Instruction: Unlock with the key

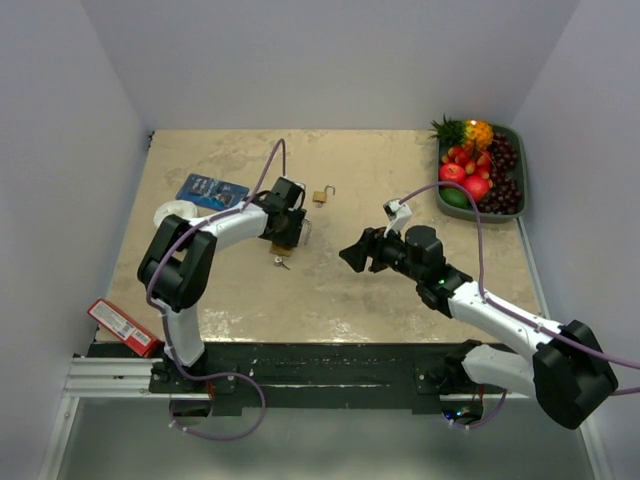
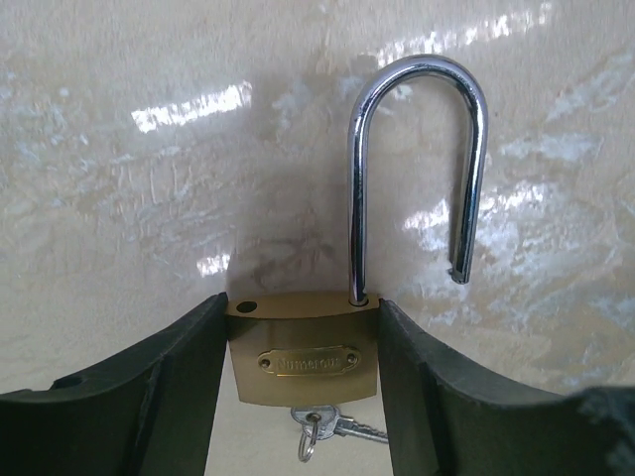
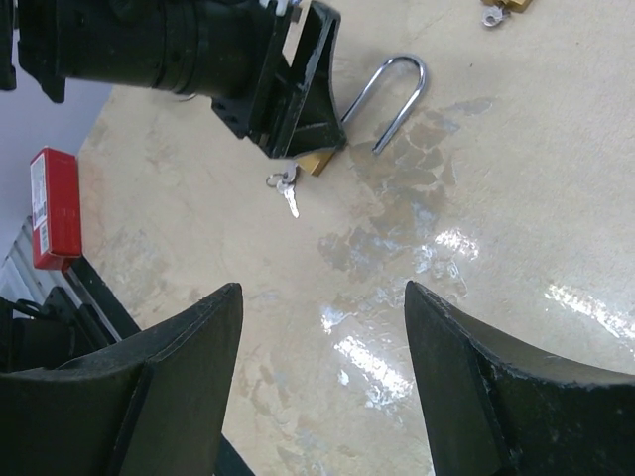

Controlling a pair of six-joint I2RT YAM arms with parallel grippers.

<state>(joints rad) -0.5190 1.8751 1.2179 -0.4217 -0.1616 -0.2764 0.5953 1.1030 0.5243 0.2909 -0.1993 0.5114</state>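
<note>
Brass padlock on the worktop, clamped by its body in the left claw, shackle sprung open. The key hangs at its base, ahead and slightly left of the right claw, which is spread and empty.

The brass padlock lies shackle open, keys at its base.
</note>
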